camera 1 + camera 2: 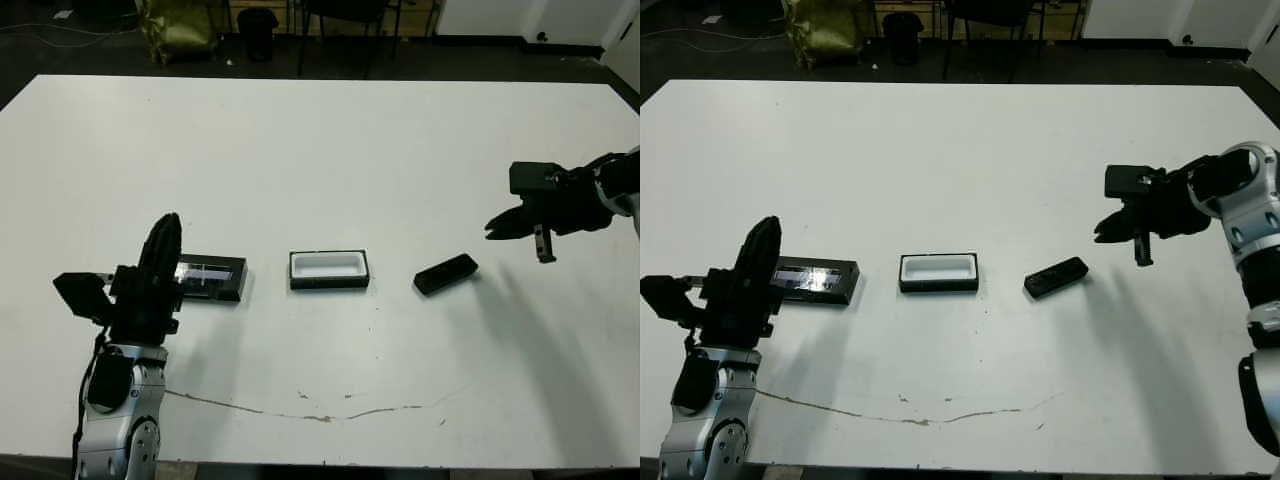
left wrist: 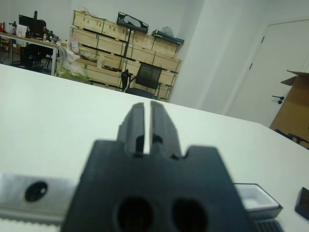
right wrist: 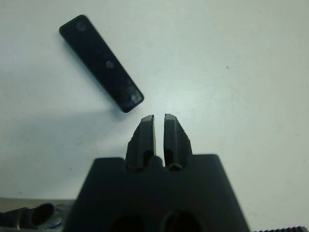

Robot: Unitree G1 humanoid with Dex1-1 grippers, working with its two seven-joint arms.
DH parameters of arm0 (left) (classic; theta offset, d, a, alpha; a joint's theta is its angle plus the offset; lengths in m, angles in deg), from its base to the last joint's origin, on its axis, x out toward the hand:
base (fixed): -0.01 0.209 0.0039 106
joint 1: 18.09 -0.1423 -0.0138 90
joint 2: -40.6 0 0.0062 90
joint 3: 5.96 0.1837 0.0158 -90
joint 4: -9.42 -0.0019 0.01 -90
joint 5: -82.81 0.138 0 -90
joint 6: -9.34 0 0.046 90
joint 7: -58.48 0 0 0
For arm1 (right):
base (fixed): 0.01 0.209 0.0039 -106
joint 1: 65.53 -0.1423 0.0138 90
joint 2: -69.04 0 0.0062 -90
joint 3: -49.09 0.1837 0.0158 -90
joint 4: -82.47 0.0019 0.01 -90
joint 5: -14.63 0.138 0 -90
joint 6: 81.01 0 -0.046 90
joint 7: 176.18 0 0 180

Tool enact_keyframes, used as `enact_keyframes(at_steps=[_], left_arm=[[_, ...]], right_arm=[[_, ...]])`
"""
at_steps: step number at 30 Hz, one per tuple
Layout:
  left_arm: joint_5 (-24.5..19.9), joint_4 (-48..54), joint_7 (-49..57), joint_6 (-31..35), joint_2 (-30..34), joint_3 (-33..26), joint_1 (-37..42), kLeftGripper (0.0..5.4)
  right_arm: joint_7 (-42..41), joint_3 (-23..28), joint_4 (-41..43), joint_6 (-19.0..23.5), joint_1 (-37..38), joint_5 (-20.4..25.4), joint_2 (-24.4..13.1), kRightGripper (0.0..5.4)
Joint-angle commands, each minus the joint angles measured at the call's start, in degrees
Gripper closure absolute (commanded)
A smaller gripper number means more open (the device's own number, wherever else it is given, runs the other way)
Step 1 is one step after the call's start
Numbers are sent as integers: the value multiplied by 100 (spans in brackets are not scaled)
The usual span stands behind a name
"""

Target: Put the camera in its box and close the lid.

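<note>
The right pincer point(image 3: 160, 126), clenched and empty, is hovering near the camera point(image 3: 101, 62); descending unopened, it is risking knocking the bar aside.

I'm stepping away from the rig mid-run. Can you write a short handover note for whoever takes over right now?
Left gripper: jaws shut, empty, raised by the lid.
Right gripper: jaws shut, empty, hanging above the table beside the camera, not touching it.
Lid, box and camera lie in a row on the table, from the robot's left to its right, all apart.
Done: nothing; the box is open and empty.
Left: grasp the camera, place it in the box, put the lid on.
</note>
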Motion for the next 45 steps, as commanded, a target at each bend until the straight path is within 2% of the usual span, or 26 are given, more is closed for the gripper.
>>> enact_keyframes(at_steps=[1,10,14,17,28,35,38,45], left_arm=[[-1,-20,50,120,30,-12,-75,540],[29,-32,55,83,30,-17,-82,540],[22,-111,-26,-34,34,-19,-65,540],[22,-140,-25,-54,24,-22,-58,540],[16,0,105,118,11,9,-119,540],[22,-51,62,28,16,6,-117,540],[-9,-61,59,38,10,-8,-110,540],[58,-75,87,-3,3,3,-114,540]], right_arm=[[-122,-145,271,46,253,-61,-74,539],[-527,-377,439,296,440,-38,-9,539],[-681,-420,492,14,486,51,11,539],[-767,-492,611,82,491,19,24,539],[-799,-558,624,-188,580,40,-12,539],[-864,-587,389,-339,560,137,114,539],[-915,-629,309,-202,528,93,161,539],[-745,-642,147,-227,545,10,206,539]])
